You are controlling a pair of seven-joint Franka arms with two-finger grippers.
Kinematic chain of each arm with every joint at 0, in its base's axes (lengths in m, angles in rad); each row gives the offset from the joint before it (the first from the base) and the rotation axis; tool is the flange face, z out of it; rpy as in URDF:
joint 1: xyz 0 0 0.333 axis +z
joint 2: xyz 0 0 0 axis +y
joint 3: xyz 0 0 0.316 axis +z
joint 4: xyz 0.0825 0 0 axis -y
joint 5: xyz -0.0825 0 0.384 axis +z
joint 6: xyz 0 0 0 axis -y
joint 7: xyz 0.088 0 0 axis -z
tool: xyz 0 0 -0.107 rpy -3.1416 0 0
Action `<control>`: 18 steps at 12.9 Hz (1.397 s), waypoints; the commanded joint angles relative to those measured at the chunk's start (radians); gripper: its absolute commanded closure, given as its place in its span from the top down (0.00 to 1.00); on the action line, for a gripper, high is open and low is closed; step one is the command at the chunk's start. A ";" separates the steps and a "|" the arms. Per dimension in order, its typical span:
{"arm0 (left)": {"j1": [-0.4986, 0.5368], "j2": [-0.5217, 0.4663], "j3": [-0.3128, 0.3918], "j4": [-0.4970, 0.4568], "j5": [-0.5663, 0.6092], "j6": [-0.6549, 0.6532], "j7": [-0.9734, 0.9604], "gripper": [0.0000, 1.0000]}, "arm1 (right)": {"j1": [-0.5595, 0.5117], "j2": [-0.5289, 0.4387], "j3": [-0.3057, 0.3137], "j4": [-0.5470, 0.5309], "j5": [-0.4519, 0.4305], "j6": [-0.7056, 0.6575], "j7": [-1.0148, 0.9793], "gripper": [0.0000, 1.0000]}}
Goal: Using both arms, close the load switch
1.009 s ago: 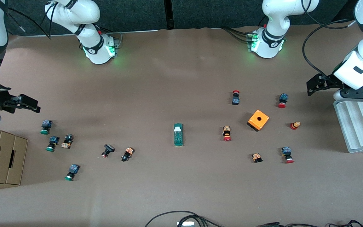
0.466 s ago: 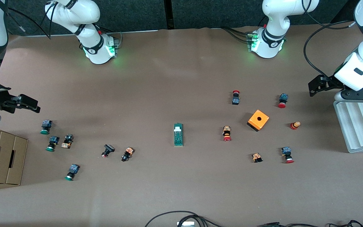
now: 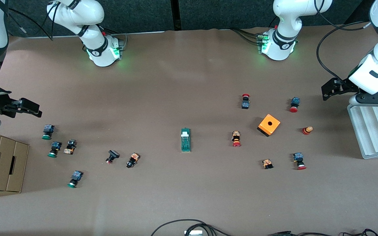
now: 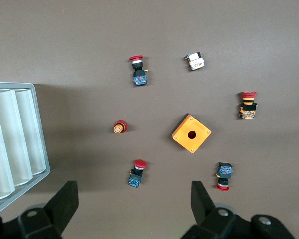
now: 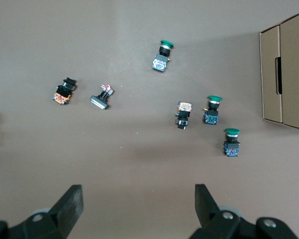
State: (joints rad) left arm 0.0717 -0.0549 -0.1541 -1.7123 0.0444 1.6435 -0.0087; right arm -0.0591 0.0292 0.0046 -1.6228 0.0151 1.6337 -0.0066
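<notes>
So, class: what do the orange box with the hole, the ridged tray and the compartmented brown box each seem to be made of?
Orange box: probably moulded plastic, going by its even bright colour, smooth faces and corner screws.
Ridged tray: pale grey with a dull sheen and formed channels; plastic or metal, the look leaves it open.
Brown box: likely cardboard, matte tan with folded dividers.

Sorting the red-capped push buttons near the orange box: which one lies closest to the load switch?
The red-capped button between the load switch and the orange box; the other red ones lie farther toward the left arm's end.
</notes>
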 commanded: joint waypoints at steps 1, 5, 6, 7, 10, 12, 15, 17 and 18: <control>0.010 0.018 -0.008 0.034 0.008 -0.021 -0.002 1.00 | 0.002 0.006 0.000 0.026 -0.004 -0.015 -0.006 1.00; 0.008 0.018 -0.008 0.034 0.008 -0.021 -0.002 1.00 | 0.039 0.020 0.003 0.026 0.017 0.001 0.000 1.00; 0.008 0.018 -0.008 0.034 0.008 -0.021 -0.002 1.00 | 0.038 0.040 0.000 0.027 0.066 0.014 -0.003 1.00; 0.008 0.018 -0.010 0.034 0.008 -0.021 -0.002 1.00 | 0.036 0.063 -0.002 0.026 0.119 0.038 -0.006 1.00; 0.010 0.018 -0.008 0.034 0.008 -0.021 -0.002 1.00 | 0.041 0.129 0.000 0.027 0.134 0.080 0.005 1.00; 0.010 0.018 -0.008 0.033 0.006 -0.021 -0.002 1.00 | 0.044 0.130 0.000 0.027 0.115 0.089 0.005 1.00; 0.000 0.018 -0.016 0.034 -0.015 -0.019 -0.032 1.00 | 0.057 0.136 0.000 0.027 0.086 0.104 0.005 1.00; -0.018 0.015 -0.056 0.034 -0.035 -0.019 -0.167 1.00 | 0.061 0.136 0.000 0.027 0.078 0.113 0.005 1.00; -0.023 0.016 -0.077 0.034 -0.041 -0.019 -0.216 1.00 | 0.061 0.136 0.000 0.027 0.078 0.115 0.005 1.00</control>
State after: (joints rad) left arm 0.0629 -0.0537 -0.1929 -1.7110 0.0141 1.6435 -0.1279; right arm -0.0068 0.1600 0.0093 -1.6125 0.1101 1.7431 -0.0053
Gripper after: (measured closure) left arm 0.000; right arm 0.000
